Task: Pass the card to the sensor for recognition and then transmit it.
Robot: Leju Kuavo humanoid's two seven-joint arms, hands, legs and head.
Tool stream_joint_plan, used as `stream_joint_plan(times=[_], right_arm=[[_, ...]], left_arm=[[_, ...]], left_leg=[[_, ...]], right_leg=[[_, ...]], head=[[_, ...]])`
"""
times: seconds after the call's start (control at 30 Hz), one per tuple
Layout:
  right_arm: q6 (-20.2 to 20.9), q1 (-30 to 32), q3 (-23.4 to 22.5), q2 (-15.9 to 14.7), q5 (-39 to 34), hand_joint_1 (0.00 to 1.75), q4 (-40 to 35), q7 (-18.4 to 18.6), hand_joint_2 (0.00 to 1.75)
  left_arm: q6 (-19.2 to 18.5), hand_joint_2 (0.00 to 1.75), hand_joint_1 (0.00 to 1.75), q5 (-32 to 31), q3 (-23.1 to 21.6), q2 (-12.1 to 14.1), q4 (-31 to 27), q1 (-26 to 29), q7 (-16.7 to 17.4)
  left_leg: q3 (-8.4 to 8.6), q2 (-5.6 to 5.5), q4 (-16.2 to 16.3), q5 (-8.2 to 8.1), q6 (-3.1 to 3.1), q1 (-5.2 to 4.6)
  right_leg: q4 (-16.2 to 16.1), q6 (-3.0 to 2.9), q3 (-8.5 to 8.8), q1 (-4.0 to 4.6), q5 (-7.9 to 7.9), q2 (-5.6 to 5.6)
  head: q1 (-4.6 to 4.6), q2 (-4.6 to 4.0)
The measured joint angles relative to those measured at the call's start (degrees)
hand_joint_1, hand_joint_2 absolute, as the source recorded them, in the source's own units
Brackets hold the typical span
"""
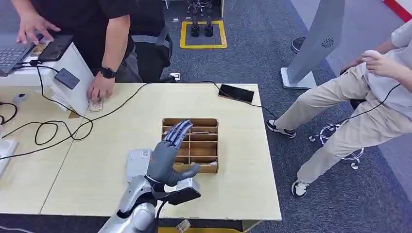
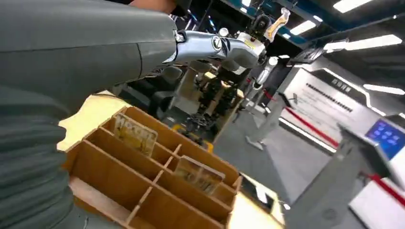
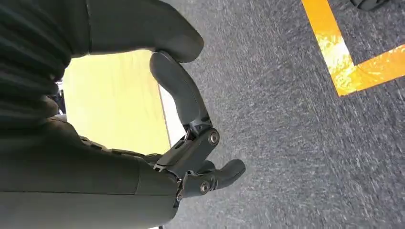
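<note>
L hand hovers over wooden card box near desk front edge, fingers wide, nothing held, prob lining up for card. R hand hangs over floor, fingers part curled, empty.

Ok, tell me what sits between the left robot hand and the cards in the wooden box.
Nothing visible. The left robot hand hovers open above the wooden box, and the cards stand upright in their slots with open tops.

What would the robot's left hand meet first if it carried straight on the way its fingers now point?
Can't say for sure whether it would meet the wooden divided card box or pass over it: the left hand hovers open with its fingers stretched over the box's compartments. The fingers tilt upward, but the hand's exact height above the box is unclear.
</note>
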Motion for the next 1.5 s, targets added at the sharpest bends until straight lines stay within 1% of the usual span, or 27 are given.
stream_joint_plan(times=[0.17, 0.23, 0.33, 0.47, 0.53, 0.6, 0.7, 0.77, 0.87, 1.1, 1.23, 1.5], right_arm=[[0.26, 0.00, 0.02, -0.13, 0.52, 0.00, 0.00, 0.00, 1.75], [0.37, 0.00, 0.02, -0.17, 0.59, 0.00, 0.00, 0.00, 1.75], [0.59, 0.01, 0.00, -0.26, 0.72, 0.00, 0.00, 0.00, 1.75], [0.39, 0.01, 0.00, -0.26, 0.76, 0.00, 0.00, 0.07, 1.75], [0.17, 0.01, 0.00, -0.26, 0.66, 0.00, 0.00, 0.18, 1.75], [-0.04, 0.05, 0.00, -0.26, 0.59, 0.00, 0.00, 0.46, 1.75], [-0.20, 0.05, 0.00, -0.26, 0.57, 0.00, 0.00, 0.48, 1.75], [-0.20, 0.06, 0.00, -0.26, 0.59, 0.00, 0.00, 0.48, 1.75], [-0.22, 0.06, -0.02, -0.26, 0.63, 0.00, 0.02, 0.46, 1.75], [-0.37, 0.05, -0.04, -0.22, 0.70, 0.00, 0.02, 0.04, 1.75], [-0.37, 0.05, -0.04, -0.11, 0.70, 0.00, 0.02, 0.00, 1.75], [-0.18, 0.03, -0.07, 0.00, 0.98, 0.00, 0.02, -0.02, 1.75]], left_arm=[[2.56, 1.75, 0.00, -6.35, -1.48, 0.02, 4.52, -1.17, 4.10], [2.91, 1.75, 0.00, -7.08, -1.88, 0.07, 5.61, -1.57, 4.52], [3.52, 1.75, 0.00, -9.53, -2.25, 0.09, 7.30, -2.16, 6.84], [3.52, 1.75, 0.00, -8.28, -2.27, -0.74, 9.73, -2.52, 9.29], [4.00, 1.75, 0.00, -9.11, -2.27, -1.33, 11.04, -2.70, 12.05], [5.48, 1.75, 0.00, -10.68, -2.23, -1.97, 11.99, -2.78, 14.90], [7.92, 1.75, 0.00, -12.33, -1.71, -2.84, 12.85, -2.77, 16.52], [10.26, 1.75, 0.00, -14.21, -0.98, -3.39, 13.33, -2.77, 17.49], [13.07, 1.75, 0.00, -15.65, 0.59, -4.18, 13.88, -2.73, 18.16], [16.11, 1.75, 0.00, -17.53, 3.78, -5.77, 14.51, -2.59, 18.36], [16.52, 1.75, 0.00, -19.07, 5.03, -6.23, 14.55, -2.39, 18.51], [16.02, 1.75, 0.00, -22.15, 5.49, -6.43, 15.66, -2.40, 18.10]], left_leg=[[-0.03, 0.00, 0.00, -0.01, 0.00, 0.00], [-0.03, 0.00, 0.00, -0.01, 0.00, 0.00], [-0.02, 0.00, 0.00, 0.00, 0.00, 0.00], [-0.02, -0.01, 0.00, 0.00, 0.01, 0.00], [-0.02, -0.01, 0.00, 0.00, 0.00, 0.00], [-0.03, -0.01, 0.00, 0.00, 0.01, 0.00], [-0.04, -0.01, 0.00, -0.01, 0.01, 0.00], [-0.05, -0.01, 0.00, -0.01, 0.01, 0.00], [-0.05, -0.01, 0.00, -0.01, 0.01, 0.00], [-0.04, -0.02, 0.00, 0.00, 0.01, 0.00], [-0.05, -0.02, 0.00, 0.00, 0.01, 0.00], [-0.05, -0.02, 0.00, -0.01, 0.01, 0.00]], right_leg=[[0.00, 0.00, -0.02, 0.00, 0.00, 0.00], [0.00, 0.00, -0.02, 0.00, 0.00, 0.00], [0.00, 0.00, -0.02, 0.00, 0.00, 0.00], [0.00, 0.00, -0.01, 0.00, 0.00, -0.01], [0.00, 0.00, -0.01, 0.00, 0.00, 0.00], [0.00, 0.00, -0.01, 0.00, 0.00, 0.00], [0.00, 0.00, -0.02, 0.00, 0.00, -0.01], [0.00, 0.00, -0.02, 0.00, 0.00, -0.01], [0.00, 0.00, -0.02, 0.00, 0.00, -0.01], [0.00, 0.00, -0.01, 0.00, 0.00, -0.02], [0.00, 0.00, -0.01, 0.00, 0.00, -0.02], [0.00, 0.00, -0.01, 0.00, 0.00, -0.02]], head=[[0.00, 0.00], [0.00, 0.00], [0.00, 0.00], [0.00, 0.00], [0.02, 0.00], [-0.02, 0.00], [0.00, 0.00], [-0.02, 0.00], [0.00, 0.00], [0.00, 0.00], [0.00, 0.00], [0.00, 0.00]])
